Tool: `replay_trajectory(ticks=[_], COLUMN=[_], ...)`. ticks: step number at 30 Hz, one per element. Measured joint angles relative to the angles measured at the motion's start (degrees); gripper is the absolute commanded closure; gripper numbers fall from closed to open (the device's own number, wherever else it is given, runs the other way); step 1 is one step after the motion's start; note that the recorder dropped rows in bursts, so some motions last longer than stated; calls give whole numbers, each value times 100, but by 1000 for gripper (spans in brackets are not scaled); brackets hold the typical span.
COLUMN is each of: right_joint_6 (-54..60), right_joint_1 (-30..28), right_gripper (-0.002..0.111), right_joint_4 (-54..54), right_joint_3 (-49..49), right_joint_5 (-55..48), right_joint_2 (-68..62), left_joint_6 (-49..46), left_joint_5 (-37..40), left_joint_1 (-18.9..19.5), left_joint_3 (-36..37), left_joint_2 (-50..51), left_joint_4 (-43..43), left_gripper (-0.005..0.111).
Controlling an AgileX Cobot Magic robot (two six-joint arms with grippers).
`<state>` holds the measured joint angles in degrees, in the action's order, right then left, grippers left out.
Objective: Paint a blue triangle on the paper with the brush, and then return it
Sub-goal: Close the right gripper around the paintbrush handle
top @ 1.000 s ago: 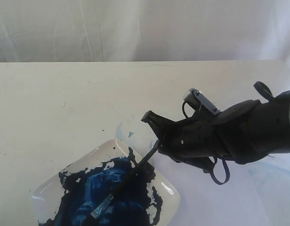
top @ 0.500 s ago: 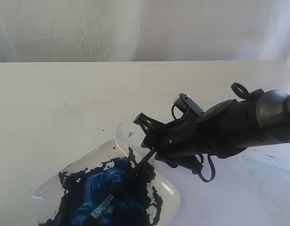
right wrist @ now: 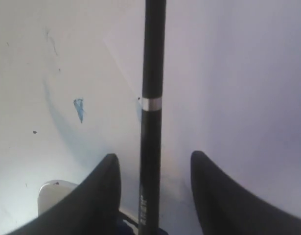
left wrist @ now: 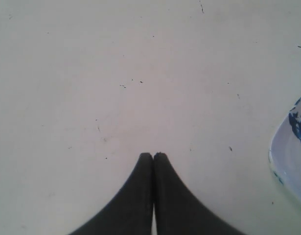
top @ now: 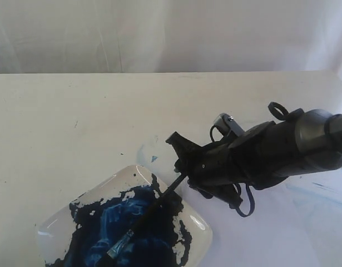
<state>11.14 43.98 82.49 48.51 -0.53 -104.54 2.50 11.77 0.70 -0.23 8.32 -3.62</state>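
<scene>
Exterior view is showing the cream table [top: 76, 111], with the lilac-white paper [top: 282, 239] lying at 5 o'clock and the paint dish [top: 48, 228] sitting at 7 o'clock. The right gripper [top: 179, 153] is reaching in from 3 o'clock, jaws standing apart either side of the brush [top: 148, 214] handle. The brush is lying with its bristles in the dish's blue paint, handle pointing toward 1 o'clock. The left gripper [left wrist: 153, 155] is hanging over bare table, jaws pressed together.
</scene>
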Motion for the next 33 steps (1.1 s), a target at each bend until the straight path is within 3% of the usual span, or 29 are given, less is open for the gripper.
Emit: replay_trajectory(ticks=[21,28,33], right_joint_6=[-370,-468,-491], right_joint_1=[0,0,0], right_gripper=[65,75,76], right_joint_4=[12,12,12], right_joint_3=[220,220,220], right_joint_5=[-169,-147,-138], right_joint_2=[-297,-297,-297], left_joint_6=[0,0,0], left_joint_5=[0,0,0], left_joint_1=[0,0,0], left_joint_3=[0,0,0], left_joint_2=[0,0,0], left_joint_4=[0,0,0], left_gripper=[107,107,107])
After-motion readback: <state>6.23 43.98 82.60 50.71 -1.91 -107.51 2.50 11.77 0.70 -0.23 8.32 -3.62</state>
